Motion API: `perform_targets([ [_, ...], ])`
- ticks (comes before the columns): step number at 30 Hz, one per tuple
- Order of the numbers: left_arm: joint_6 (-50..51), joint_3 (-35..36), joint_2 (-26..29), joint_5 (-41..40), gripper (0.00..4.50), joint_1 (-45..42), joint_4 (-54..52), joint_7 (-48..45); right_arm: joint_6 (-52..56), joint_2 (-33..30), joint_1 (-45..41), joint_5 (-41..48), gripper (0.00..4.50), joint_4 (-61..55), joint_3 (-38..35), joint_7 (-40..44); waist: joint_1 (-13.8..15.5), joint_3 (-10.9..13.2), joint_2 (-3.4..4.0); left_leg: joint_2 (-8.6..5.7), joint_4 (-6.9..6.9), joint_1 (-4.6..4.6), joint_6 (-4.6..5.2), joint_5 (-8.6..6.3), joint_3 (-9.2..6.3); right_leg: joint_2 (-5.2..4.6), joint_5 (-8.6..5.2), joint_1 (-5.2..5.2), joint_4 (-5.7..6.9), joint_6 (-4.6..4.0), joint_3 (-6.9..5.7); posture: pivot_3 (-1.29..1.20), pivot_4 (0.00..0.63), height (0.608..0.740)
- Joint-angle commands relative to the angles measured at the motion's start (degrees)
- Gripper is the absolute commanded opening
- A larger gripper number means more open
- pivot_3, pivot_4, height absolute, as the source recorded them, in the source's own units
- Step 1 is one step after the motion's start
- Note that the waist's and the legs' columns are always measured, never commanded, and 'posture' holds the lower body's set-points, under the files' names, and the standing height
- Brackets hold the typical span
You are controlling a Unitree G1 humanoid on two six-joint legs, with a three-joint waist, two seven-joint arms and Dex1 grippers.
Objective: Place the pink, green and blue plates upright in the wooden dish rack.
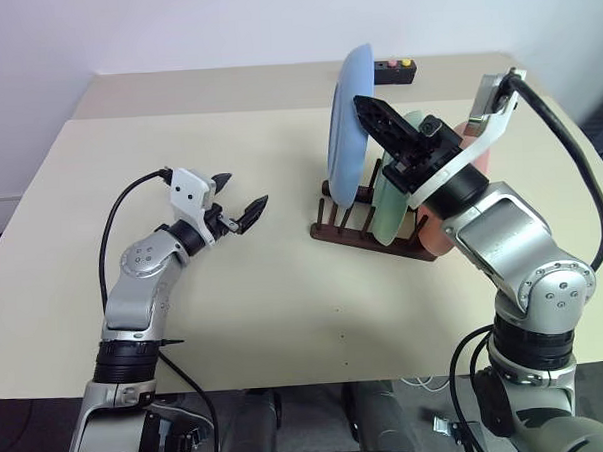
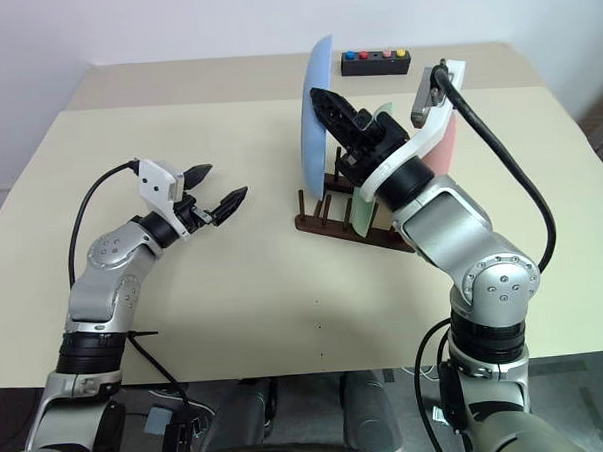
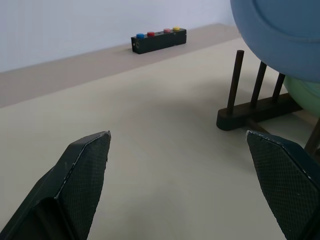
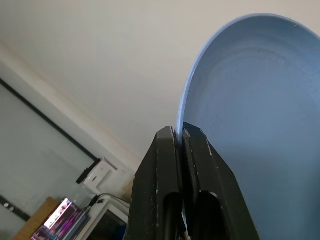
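The blue plate is held upright above the left end of the wooden dish rack, its lower edge not yet down in the rack. My right gripper is shut on the blue plate's upper rim, which is pinched between the fingers. The green plate stands upright in the rack beside the blue one. The pink plate stands at the right end, partly hidden behind my right arm. My left gripper hovers open and holds nothing, left of the rack and pointing toward it.
A black box with coloured buttons lies at the table's far edge behind the rack. The beige table spreads bare in front of and to the left of the rack. The rack's end pegs stand close ahead of my left gripper.
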Motion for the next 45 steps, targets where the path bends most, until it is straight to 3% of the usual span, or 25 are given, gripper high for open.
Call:
perform_targets([
  [1,-1.18,0.62,0.2,0.12,4.45,-0.02,-1.52,-0.2,-1.5,-0.17,0.07,0.01,0.0,-0.55,-0.57,-0.89,0.01,0.0,0.0,0.0,0.0,0.0,0.0,0.0,0.0,0.0,0.0,0.0,0.0,0.0,0.0,0.0,0.15,0.74],
  [16,-1.42,0.54,0.09,0.38,4.45,-0.09,-1.13,-0.07,-2.33,0.14,0.94,1.98,0.0,0.17,0.13,-3.55,0.01,0.01,0.01,0.0,-0.02,-0.01,0.0,0.0,0.0,0.0,0.0,0.0,-0.03,0.0,0.0,0.0,0.15,0.74],
  [19,-1.48,0.57,0.07,0.41,4.5,-0.05,-1.13,-0.02,-2.32,-0.03,0.97,2.02,0.91,0.15,0.23,-3.27,0.01,0.01,0.01,0.0,-0.02,-0.01,0.01,0.0,0.0,0.0,0.0,0.0,-0.03,0.0,0.0,0.0,0.15,0.74],
  [25,-1.39,0.62,0.0,0.37,4.5,0.07,-1.22,-0.1,-1.58,-1.51,0.98,0.81,3.9,0.0,0.19,-2.96,0.02,0.01,0.01,0.0,-0.02,-0.01,0.01,0.0,0.0,0.0,0.0,0.0,-0.03,-0.01,0.0,0.0,0.15,0.74],
  [32,-1.35,0.47,-0.18,0.27,4.5,0.2,-1.25,-0.27,0.87,-6.35,0.44,-4.11,3.9,-0.75,0.76,0.58,0.06,0.01,0.01,0.0,-0.02,-0.01,0.01,0.0,0.0,0.0,0.0,0.0,-0.04,-0.01,0.0,0.0,0.15,0.74],
  [39,-1.41,0.27,-0.53,0.41,4.5,0.12,-1.04,-0.58,5.02,-15.05,-3.79,-14.19,3.9,-2.96,2.79,12.54,0.06,0.04,0.07,0.0,-0.02,-0.02,0.01,-0.01,0.01,0.0,-0.01,0.0,-0.06,-0.01,0.0,0.0,0.15,0.74],
  [45,-1.34,0.08,-0.91,0.54,4.5,0.26,-1.04,-0.75,3.9,-16.81,-6.31,-17.42,3.9,-5.53,1.2,21.37,0.15,0.03,0.05,0.0,-0.02,-0.05,0.01,-0.01,0.01,0.0,-0.01,0.0,-0.1,0.0,0.0,0.0,0.15,0.74],
])
